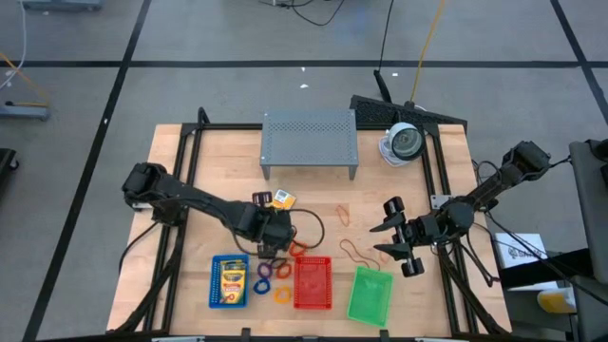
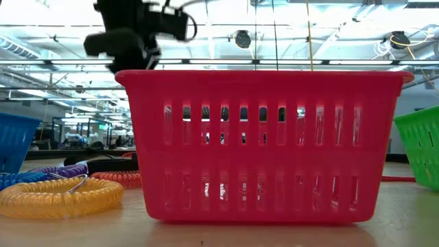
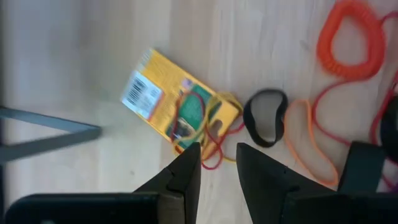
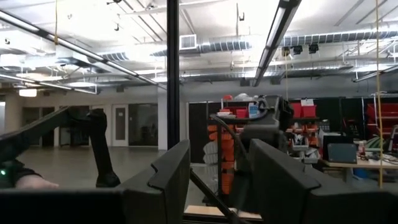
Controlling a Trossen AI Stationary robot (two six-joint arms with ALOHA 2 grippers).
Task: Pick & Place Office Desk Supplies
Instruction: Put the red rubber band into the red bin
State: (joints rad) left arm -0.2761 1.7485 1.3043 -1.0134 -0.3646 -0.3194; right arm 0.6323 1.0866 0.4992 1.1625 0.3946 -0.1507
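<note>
In the high view my left gripper point(image 1: 273, 235) hovers over the table's middle, just near of a yellow crayon box point(image 1: 282, 199) and a small dark piece point(image 1: 260, 198). Its wrist view shows the gripper point(image 3: 217, 165) open above the crayon box point(image 3: 180, 106), which lies flat with reddish rubber bands point(image 3: 211, 134) over it, next to a dark ring point(image 3: 264, 118). In the low view it hangs high point(image 2: 130, 41). My right gripper point(image 1: 383, 239) waits open at the right, its wrist view point(image 4: 217, 174) looking level into the room.
Blue tray point(image 1: 229, 281) with a crayon box, red tray point(image 1: 313, 282) and green tray point(image 1: 370, 295) stand along the near edge. Purple, blue and orange rings point(image 1: 265, 272) lie between blue and red. Loose rubber bands point(image 1: 356, 252) lie mid-table. Grey shelf point(image 1: 309, 141) and round device point(image 1: 403, 142) stand far.
</note>
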